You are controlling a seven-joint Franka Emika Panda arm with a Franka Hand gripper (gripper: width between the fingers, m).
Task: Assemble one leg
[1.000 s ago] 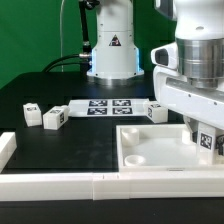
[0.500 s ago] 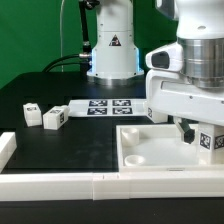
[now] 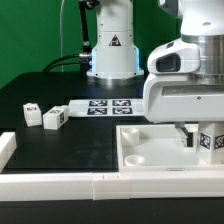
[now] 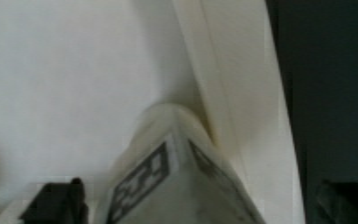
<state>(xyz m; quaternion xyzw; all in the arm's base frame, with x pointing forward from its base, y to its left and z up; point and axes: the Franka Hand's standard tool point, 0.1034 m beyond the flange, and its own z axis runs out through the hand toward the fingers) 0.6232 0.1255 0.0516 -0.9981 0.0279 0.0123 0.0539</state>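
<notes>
A leg (image 3: 207, 140), a small white block with a black-and-white tag, rests on the large white panel (image 3: 150, 152) close to its raised rim at the exterior view's right. My gripper (image 3: 196, 134) is low over it, with a finger on each side. In the wrist view the leg (image 4: 172, 170) lies between the two dark fingertips (image 4: 55, 200), with gaps on both sides, so my gripper (image 4: 199, 203) is open around it. Three more legs stand on the black table: two (image 3: 30, 113) (image 3: 52, 118) at the exterior view's left and one (image 3: 157, 110) behind the panel.
The marker board (image 3: 105, 106) lies flat mid-table. A long white rail (image 3: 60, 186) runs along the front edge with a short white block (image 3: 6, 148) at its left end. The robot base (image 3: 112, 50) stands at the back.
The arm's hand has turned almost in place over the panel. The leg under it has stayed in place.
</notes>
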